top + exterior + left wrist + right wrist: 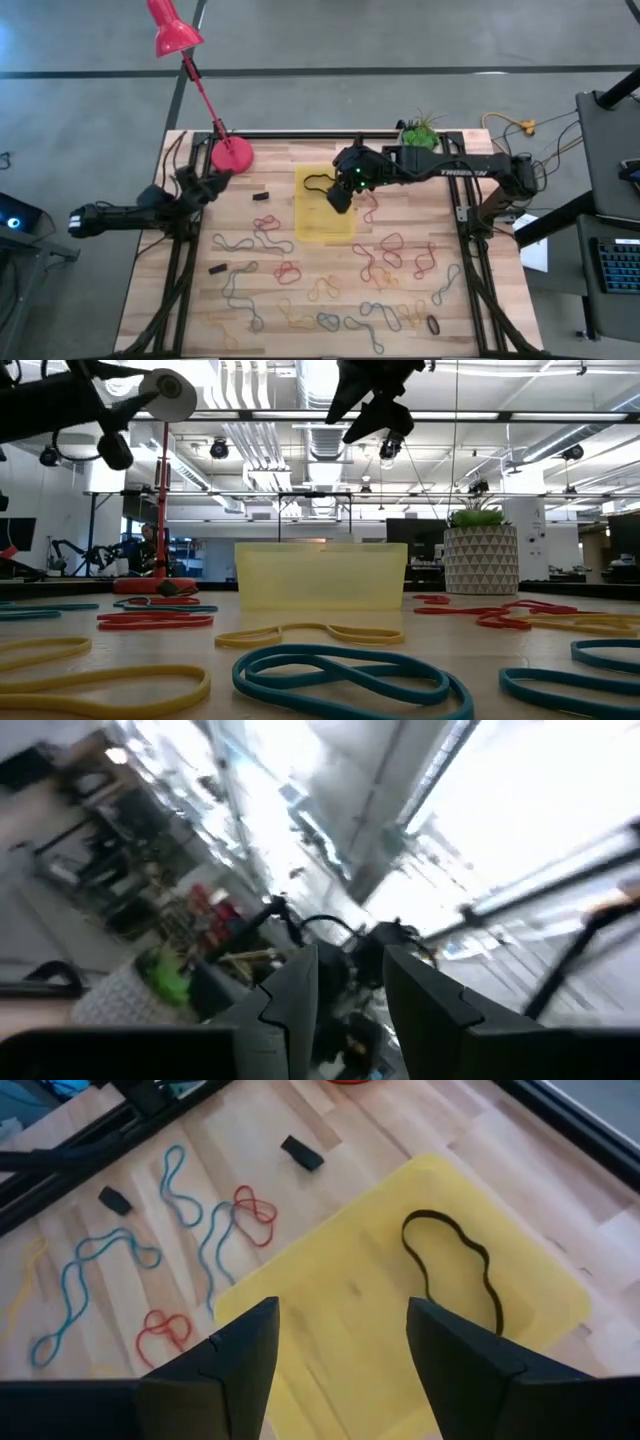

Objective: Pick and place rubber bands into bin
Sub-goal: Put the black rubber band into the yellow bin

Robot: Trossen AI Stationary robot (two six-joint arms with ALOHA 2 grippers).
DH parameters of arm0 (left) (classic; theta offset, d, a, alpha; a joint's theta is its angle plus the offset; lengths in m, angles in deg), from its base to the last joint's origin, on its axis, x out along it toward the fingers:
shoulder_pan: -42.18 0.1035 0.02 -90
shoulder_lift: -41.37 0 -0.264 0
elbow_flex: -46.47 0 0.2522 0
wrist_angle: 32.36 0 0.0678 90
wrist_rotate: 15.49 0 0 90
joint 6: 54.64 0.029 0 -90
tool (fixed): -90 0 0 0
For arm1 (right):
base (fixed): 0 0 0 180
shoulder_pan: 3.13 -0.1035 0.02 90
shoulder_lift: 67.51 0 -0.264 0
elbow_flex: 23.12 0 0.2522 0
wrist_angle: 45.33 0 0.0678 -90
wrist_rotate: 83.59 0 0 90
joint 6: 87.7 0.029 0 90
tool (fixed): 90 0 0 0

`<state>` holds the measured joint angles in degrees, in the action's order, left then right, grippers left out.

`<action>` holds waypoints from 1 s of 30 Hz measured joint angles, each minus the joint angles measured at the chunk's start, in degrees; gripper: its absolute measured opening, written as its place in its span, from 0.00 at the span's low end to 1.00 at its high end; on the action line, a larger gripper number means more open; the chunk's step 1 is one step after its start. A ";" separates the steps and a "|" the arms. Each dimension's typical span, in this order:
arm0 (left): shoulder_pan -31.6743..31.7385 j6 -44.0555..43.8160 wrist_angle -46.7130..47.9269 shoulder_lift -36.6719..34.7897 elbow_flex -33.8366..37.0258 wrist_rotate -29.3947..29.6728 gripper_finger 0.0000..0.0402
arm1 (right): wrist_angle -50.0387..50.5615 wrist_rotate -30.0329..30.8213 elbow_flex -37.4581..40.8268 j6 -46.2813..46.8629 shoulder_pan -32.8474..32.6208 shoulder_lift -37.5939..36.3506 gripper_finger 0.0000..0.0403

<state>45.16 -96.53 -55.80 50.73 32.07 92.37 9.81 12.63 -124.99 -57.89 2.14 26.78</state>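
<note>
Right gripper (341,196) hangs above the bin (322,226), over its far right part; in the right wrist view the fingers (230,1365) are spread wide apart with nothing between them. Bin is a yellow translucent tray at table centre; low view shows it standing on the wood with the gripper (370,405) well above its rim (320,546). One black rubber band (455,1265) lies flat inside the bin near a corner. Other rubber bands (300,270), red, blue, tan, yellow, are scattered loose over the near half of the table, outside the bin. Small black blocks (262,196) sit left of the bin. Left gripper (205,185) is raised at the table's far left near the red lamp base (232,154); its fingers (290,1005) show a gap, empty
</note>
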 joint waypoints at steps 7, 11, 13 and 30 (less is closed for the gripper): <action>-0.02 13.19 28.53 4.07 -12.13 -10.94 0.25 | 0.44 1.23 0.22 -1.70 0.06 0.45 0.51; -0.02 20.12 56.40 12.11 -22.27 -10.36 0.25 | 0.87 1.46 0.28 -3.25 0.15 0.67 0.51; -0.02 21.21 65.34 17.30 -25.21 -10.32 0.25 | 1.35 1.46 0.28 -3.22 0.25 0.67 0.51; 5.49 42.82 78.57 57.54 -39.56 -4.50 0.46 | 6.49 1.42 0.59 -9.61 0.76 0.67 0.51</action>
<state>50.65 -53.71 22.77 108.26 -7.49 87.87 16.30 14.05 -124.40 -67.50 2.90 27.45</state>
